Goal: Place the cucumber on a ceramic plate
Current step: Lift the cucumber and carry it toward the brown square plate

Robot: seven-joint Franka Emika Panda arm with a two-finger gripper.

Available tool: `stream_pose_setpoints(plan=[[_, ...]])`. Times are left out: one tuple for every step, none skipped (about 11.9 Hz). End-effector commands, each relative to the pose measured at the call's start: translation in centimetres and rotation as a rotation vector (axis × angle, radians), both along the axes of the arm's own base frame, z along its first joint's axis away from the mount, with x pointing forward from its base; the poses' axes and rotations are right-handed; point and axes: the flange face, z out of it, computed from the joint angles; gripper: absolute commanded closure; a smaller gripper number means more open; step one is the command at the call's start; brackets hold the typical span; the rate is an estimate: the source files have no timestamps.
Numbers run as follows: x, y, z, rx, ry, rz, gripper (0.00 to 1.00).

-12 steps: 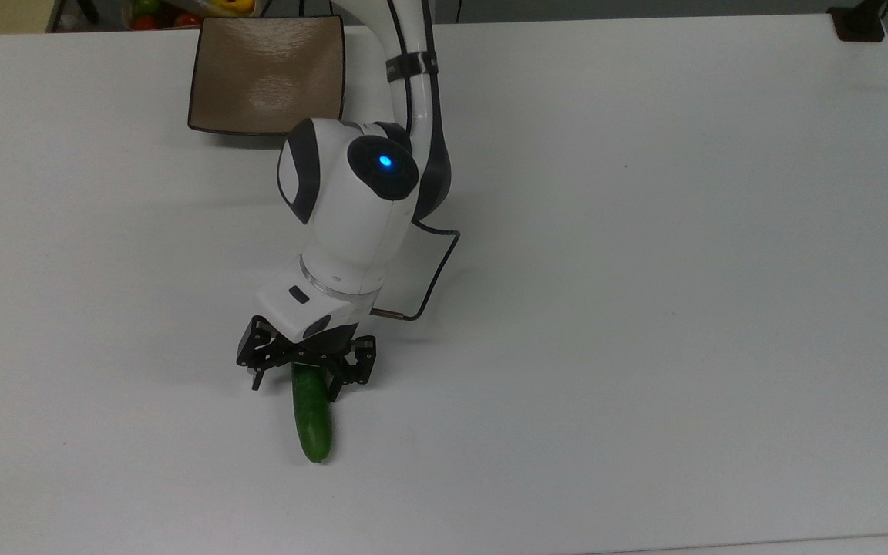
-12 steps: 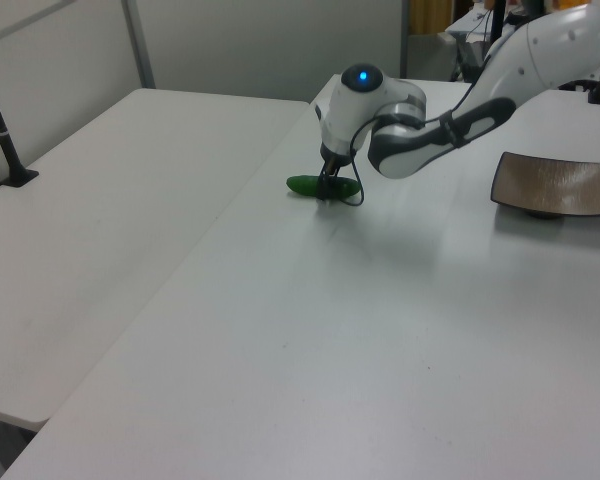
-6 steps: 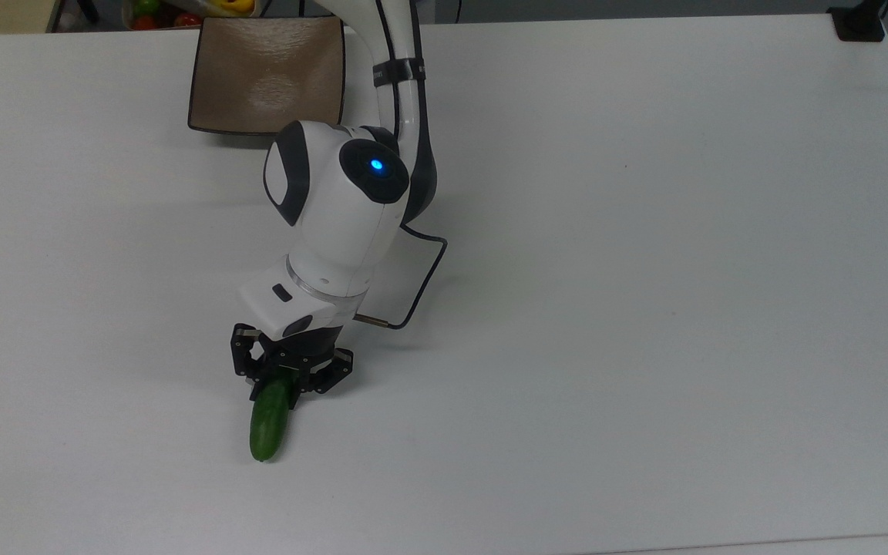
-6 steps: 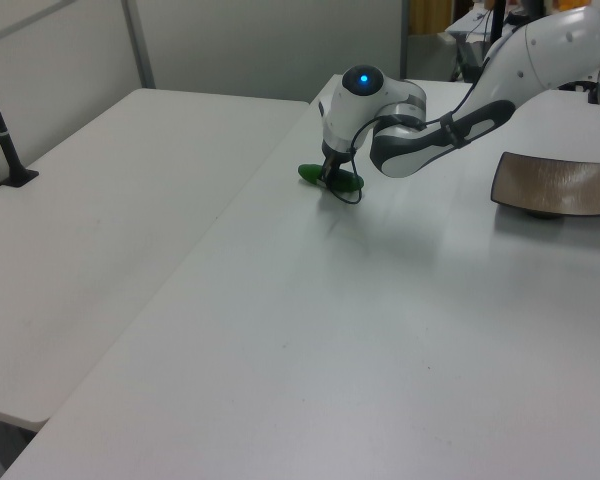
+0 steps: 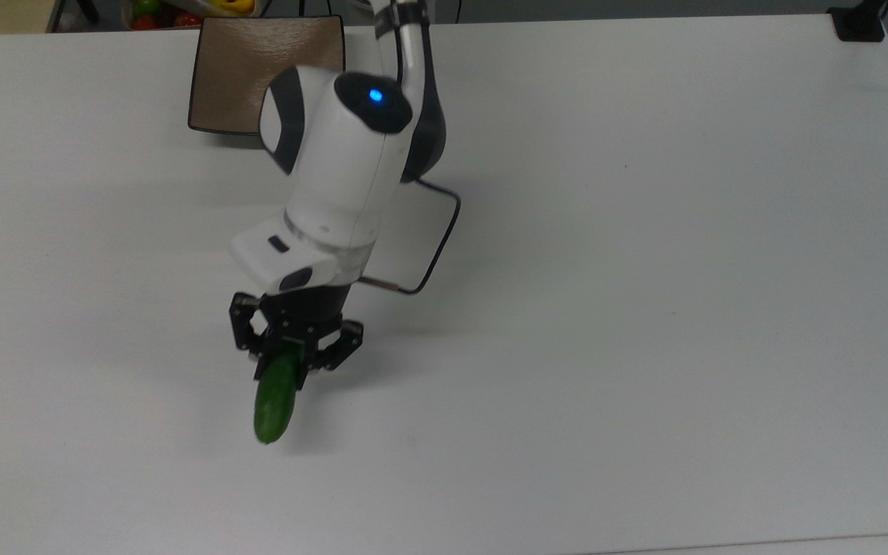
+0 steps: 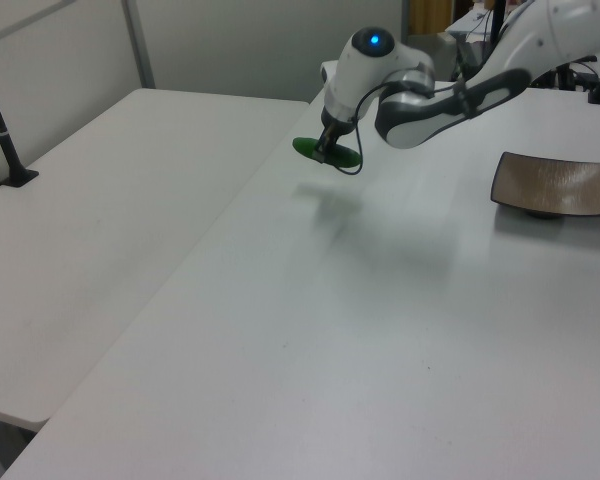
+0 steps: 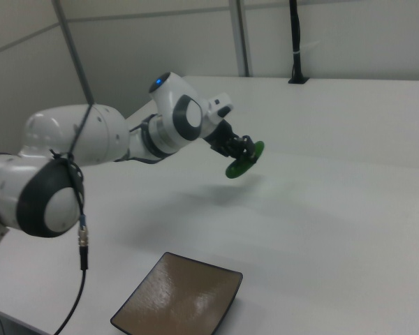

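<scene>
The black two-finger tool (image 5: 287,356) grips the dark green glossy cucumber (image 5: 275,398) above the white table (image 5: 644,270), the square brownish-tan ceramic plate (image 5: 236,65) lying at its 12 o'clock in the top view.

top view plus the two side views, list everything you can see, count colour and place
cucumber: one, dark green, held off the table in the gripper.
ceramic plate: one, brownish-tan with dark rim, square, at the table's far edge in the top view, nothing on it.
tables: two, white, side by side, under everything.
black post: one, standing at the left view's left.
coloured items: several, red, green and yellow, past the table's top edge in the top view; too cut off to identify.
arm: one, white and grey, blue light lit.
gripper: one, black, shut on the cucumber.
</scene>
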Motion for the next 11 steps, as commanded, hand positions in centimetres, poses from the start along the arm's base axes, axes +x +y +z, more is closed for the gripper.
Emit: stream_pose_setpoints(plan=[[-7.1, 1.1, 3.2, 0.012, 0.068, 0.019, 0.86], [-8.6, 1.4, 3.3, 0.008, 0.084, 0.022, 0.86], [-10.1, 1.8, 3.6, 0.003, 0.096, 0.031, 0.86], [-11.7, 1.9, 3.9, -0.003, 0.107, 0.037, 0.86], [-13.3, 2.0, 3.7, -0.009, 0.123, 0.045, 0.85], [-14.7, 2.0, 4.2, -0.017, 0.126, 0.05, 0.85], [-16.5, 1.9, 5.1, -0.027, 0.13, 0.062, 0.85], [-18.7, 1.8, 5.8, -0.023, 0.148, 0.071, 0.86], [-20.9, 1.9, 6.9, -0.015, 0.154, 0.079, 0.86], [-22.7, 1.7, 8.1, -0.007, 0.164, 0.052, 0.86], [-24.1, 1.1, 9.0, -0.012, 0.218, 0.003, 0.86]])
